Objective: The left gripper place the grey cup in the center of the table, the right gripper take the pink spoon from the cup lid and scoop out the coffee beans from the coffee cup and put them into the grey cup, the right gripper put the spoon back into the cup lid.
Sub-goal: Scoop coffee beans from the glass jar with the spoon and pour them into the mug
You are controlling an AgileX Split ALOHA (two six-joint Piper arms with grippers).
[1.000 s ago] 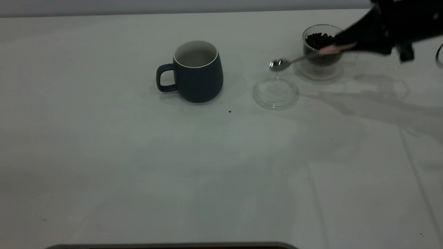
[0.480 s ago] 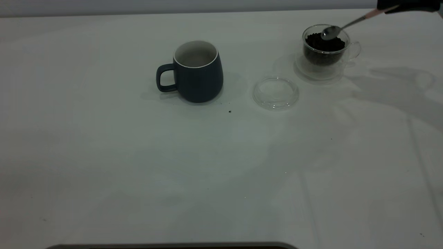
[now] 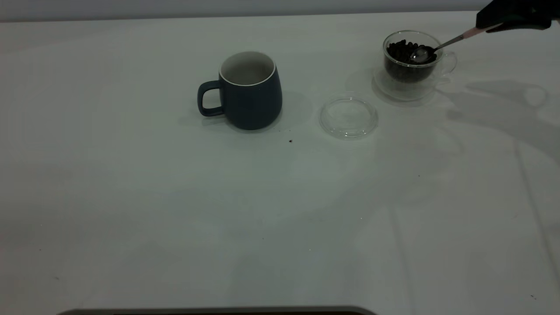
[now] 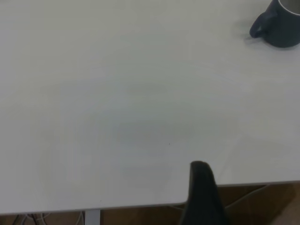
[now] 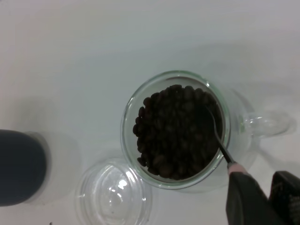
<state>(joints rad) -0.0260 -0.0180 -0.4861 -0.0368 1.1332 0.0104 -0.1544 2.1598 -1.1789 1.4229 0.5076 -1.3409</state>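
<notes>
The grey cup [image 3: 249, 89] stands upright near the table's middle, handle to the left; it also shows in the left wrist view [image 4: 279, 26] and the right wrist view [image 5: 21, 166]. The glass coffee cup [image 3: 411, 61] full of coffee beans [image 5: 176, 129] stands at the back right. My right gripper [image 3: 503, 24] is shut on the pink spoon [image 3: 442, 43] by its handle; the spoon's bowl [image 3: 419, 54] dips into the beans. The clear cup lid [image 3: 348, 117] lies bare between the two cups. The left gripper [image 4: 201, 197] stays near the table's edge, far from the grey cup.
A single dark speck [image 3: 290, 141] lies in front of the grey cup. The table's front edge [image 4: 140, 204] shows in the left wrist view. The glass cup's handle [image 5: 267, 124] points toward the right gripper.
The right gripper swung the spoon from beside the glass cup up over it, then lowered the bowl into the beans. The grey cup and lid have not moved.
</notes>
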